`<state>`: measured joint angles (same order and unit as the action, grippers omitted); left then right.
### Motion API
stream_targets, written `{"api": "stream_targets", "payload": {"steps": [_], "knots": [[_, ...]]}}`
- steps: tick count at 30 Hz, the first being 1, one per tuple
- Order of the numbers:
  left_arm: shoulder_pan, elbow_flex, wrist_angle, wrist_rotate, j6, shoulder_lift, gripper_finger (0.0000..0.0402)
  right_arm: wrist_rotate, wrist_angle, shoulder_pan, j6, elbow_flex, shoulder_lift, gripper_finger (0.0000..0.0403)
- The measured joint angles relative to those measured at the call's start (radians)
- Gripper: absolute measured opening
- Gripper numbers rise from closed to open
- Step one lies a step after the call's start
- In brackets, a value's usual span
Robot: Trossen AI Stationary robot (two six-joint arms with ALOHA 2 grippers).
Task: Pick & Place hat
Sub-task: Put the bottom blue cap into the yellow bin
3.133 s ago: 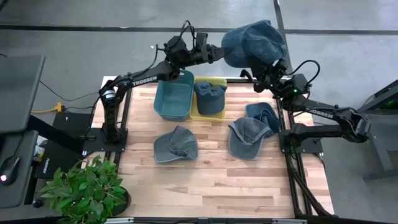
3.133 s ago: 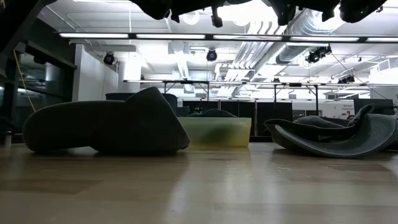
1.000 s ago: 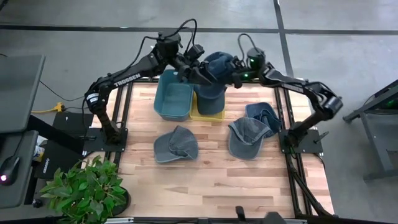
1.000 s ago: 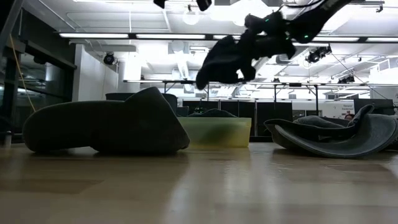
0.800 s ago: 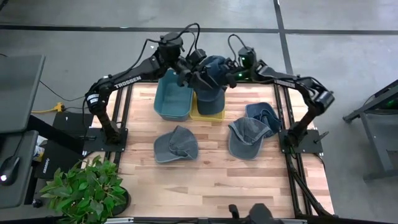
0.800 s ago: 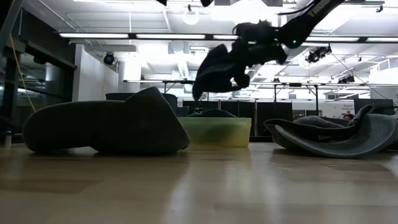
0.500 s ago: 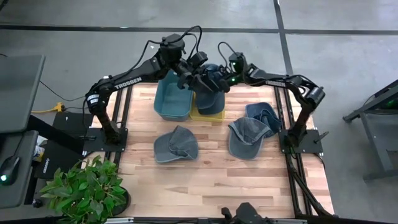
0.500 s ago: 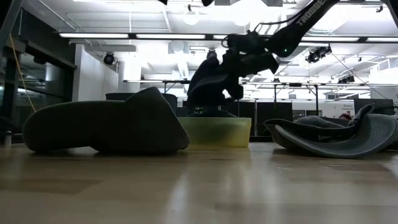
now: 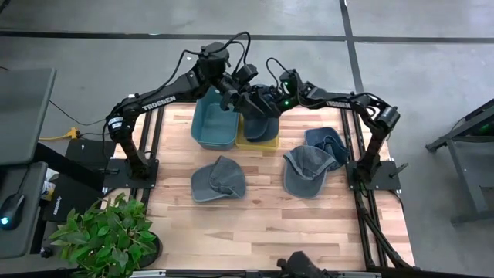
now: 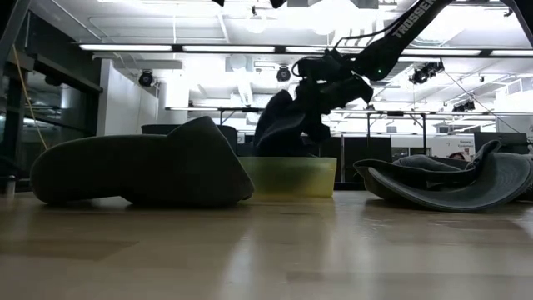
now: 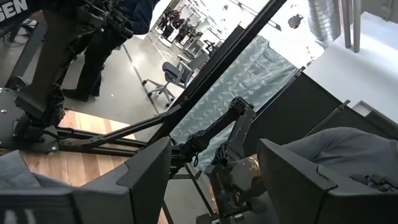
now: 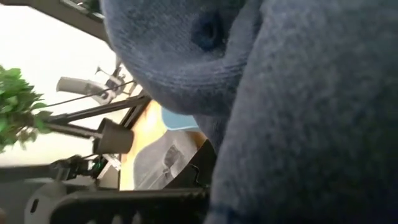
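Note:
My right gripper [image 9: 275, 96] is shut on a blue hat [image 9: 259, 103] above the yellow bin [image 9: 267, 144] at the far side of the table. In the low view the hat [image 10: 283, 125] hangs below the gripper [image 10: 331, 85], its lower end down at the bin's rim [image 10: 287, 162]. Blue cloth [image 12: 298, 112] covers the middle and right of the right wrist view. Another blue hat [image 9: 261, 128] lies in the yellow bin. My left gripper [image 9: 248, 89] is open and empty, well above the held hat, with its fingers [image 11: 146, 171] spread. My right gripper holds the hat by its upper end [image 10: 310, 98], coming from the table's right and slanting down. The cloth itself hides the place of contact in the wrist view. The hat hangs slack below the fingers, its lower end at or inside the yellow bin.
A teal bin [image 9: 216, 125] stands left of the yellow one. Three more blue hats lie on the wooden table: one at the middle left [image 9: 218, 179], two at the right [image 9: 309, 170] [image 9: 327, 144]. A potted plant [image 9: 104, 232] stands off the table's near left corner.
My right gripper has gone toward the table's left edge and down with the hat. The hat has come from high above the bins down to the yellow bin, still hanging below the fingers.

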<state>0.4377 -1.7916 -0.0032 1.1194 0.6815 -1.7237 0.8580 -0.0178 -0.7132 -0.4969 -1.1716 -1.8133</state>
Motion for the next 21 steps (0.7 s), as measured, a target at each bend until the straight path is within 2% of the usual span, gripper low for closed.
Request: {"api": "stream_targets", "payload": {"steps": [6,17,21], "knots": [[0.000,0.000,0.000,-0.001,0.000,0.000,0.0236,-0.084,0.036,0.014,-0.054,0.000,0.000,0.0007],[0.000,0.000,0.000,-0.002,-0.005,0.000,0.0236,-0.126,0.042,0.016,-0.132,0.000,0.000,0.0021],[0.000,0.000,0.000,-0.002,-0.006,0.000,0.0236,-0.158,0.043,0.020,-0.134,0.000,0.000,0.0043]]}}
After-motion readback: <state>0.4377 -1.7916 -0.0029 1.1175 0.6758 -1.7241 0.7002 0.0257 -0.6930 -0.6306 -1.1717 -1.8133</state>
